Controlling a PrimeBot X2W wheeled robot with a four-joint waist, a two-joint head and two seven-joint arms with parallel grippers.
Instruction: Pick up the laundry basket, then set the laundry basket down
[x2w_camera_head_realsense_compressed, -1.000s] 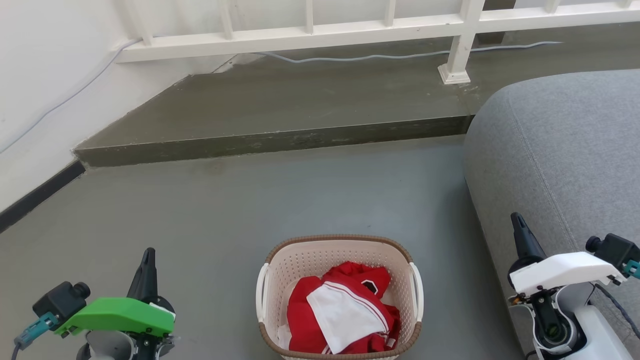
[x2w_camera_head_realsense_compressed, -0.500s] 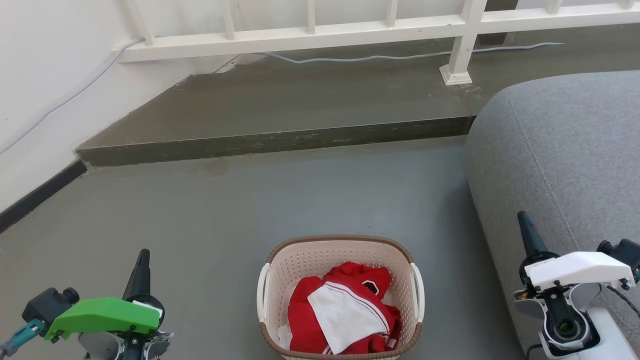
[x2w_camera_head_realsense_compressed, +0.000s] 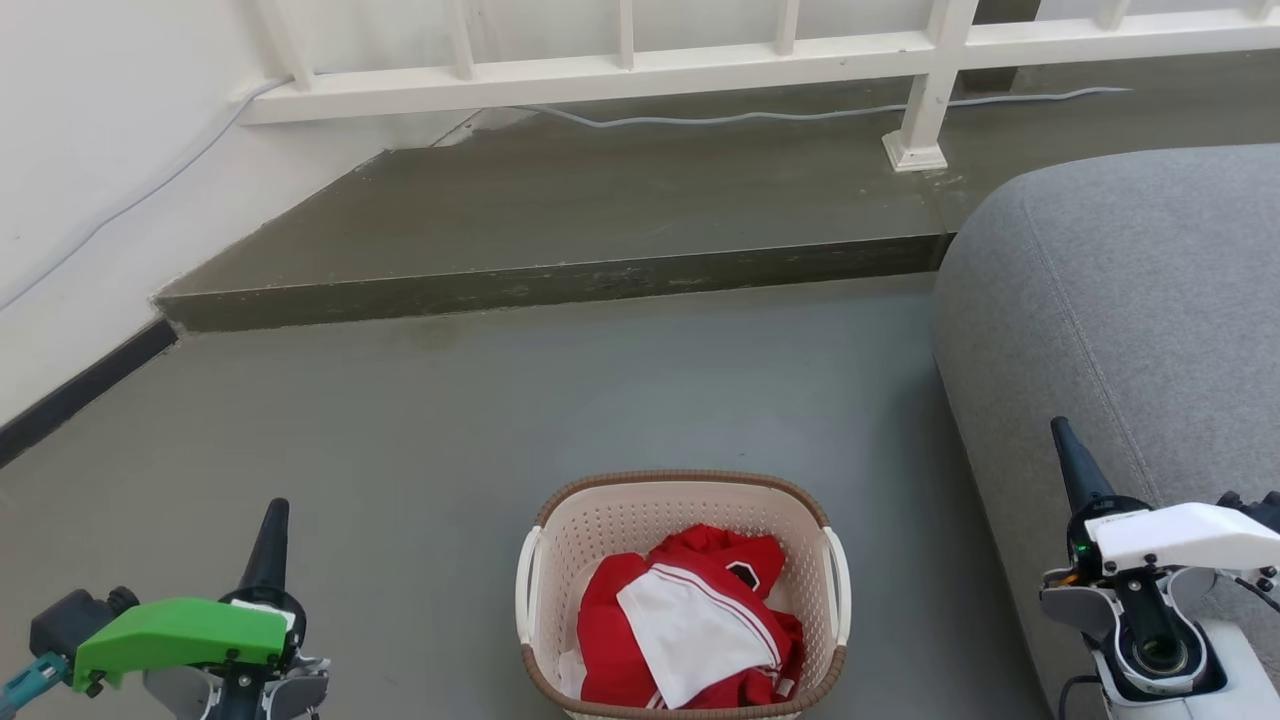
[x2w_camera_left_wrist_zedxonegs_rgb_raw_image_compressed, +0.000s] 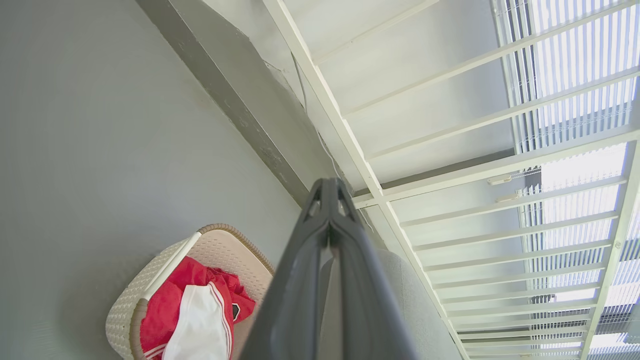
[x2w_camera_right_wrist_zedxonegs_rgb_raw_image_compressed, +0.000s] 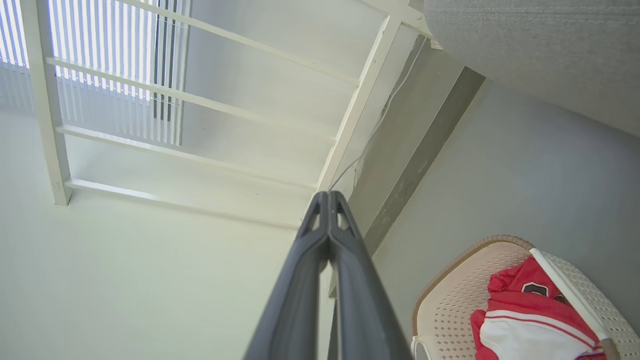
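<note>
The laundry basket (x2w_camera_head_realsense_compressed: 600, 520) stands on the grey floor at the bottom centre of the head view, cream and perforated with a brown rim and white side handles, holding red and white clothes (x2w_camera_head_realsense_compressed: 690, 620). My left gripper (x2w_camera_head_realsense_compressed: 272, 520) is well to its left, shut and empty, fingers pointing up. On the other side, beside the sofa, my right gripper (x2w_camera_head_realsense_compressed: 1062, 440) is also shut and empty. The left wrist view shows the laundry basket (x2w_camera_left_wrist_zedxonegs_rgb_raw_image_compressed: 220, 245) at its lower left, beside the left gripper (x2w_camera_left_wrist_zedxonegs_rgb_raw_image_compressed: 329, 187). In the right wrist view the laundry basket (x2w_camera_right_wrist_zedxonegs_rgb_raw_image_compressed: 450, 300) lies lower right of the right gripper (x2w_camera_right_wrist_zedxonegs_rgb_raw_image_compressed: 327, 197).
A grey sofa (x2w_camera_head_realsense_compressed: 1130, 300) fills the right side, close to the right arm. A raised concrete step (x2w_camera_head_realsense_compressed: 560, 285) crosses the floor beyond the basket, with a white railing (x2w_camera_head_realsense_compressed: 700, 65) and a cable (x2w_camera_head_realsense_compressed: 720, 117) behind it. A white wall (x2w_camera_head_realsense_compressed: 80, 180) bounds the left.
Both arms have drawn outward in the head view: the left toward the left edge, the right toward the right edge. The basket has stayed in place.
</note>
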